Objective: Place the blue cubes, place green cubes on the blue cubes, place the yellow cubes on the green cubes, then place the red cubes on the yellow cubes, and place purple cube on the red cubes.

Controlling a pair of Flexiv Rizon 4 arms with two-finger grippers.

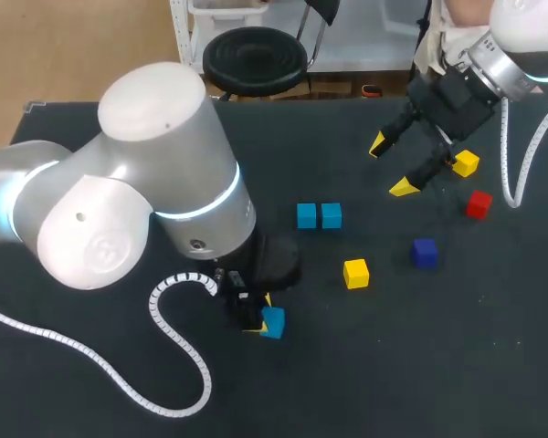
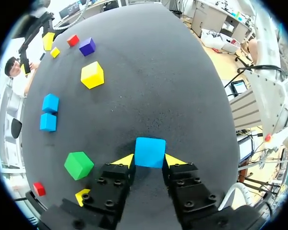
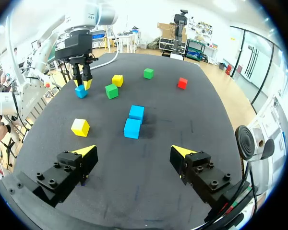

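Your left end effector (image 2: 149, 160) is clamped on a light blue cube (image 2: 150, 151). Both yellow tips press its opposite sides, the fingers only as far apart as the cube is wide. Whether the cube rests on the worktop (image 1: 365, 383) or hangs just off it, I cannot tell.

Take the pair of blue cubes (image 1: 319, 215) as your mark. They sit side by side with a small gap between them, and the row's long axis runs across the worktop, from your left to your right. The held cube lies on the near side of that pair and a little toward your left, well apart from it.

I judge the coming move to be a carry away from you and slightly right, bringing this cube in by the pair. A green cube (image 2: 78, 165) stands roughly between the held cube and the pair, off to one side of the straight line, so mind it on the way.

Your right end effector (image 1: 390, 167) hangs beyond the pair on its right side. Its fingers are spread wide and touch nothing, so the left arm has this cube.
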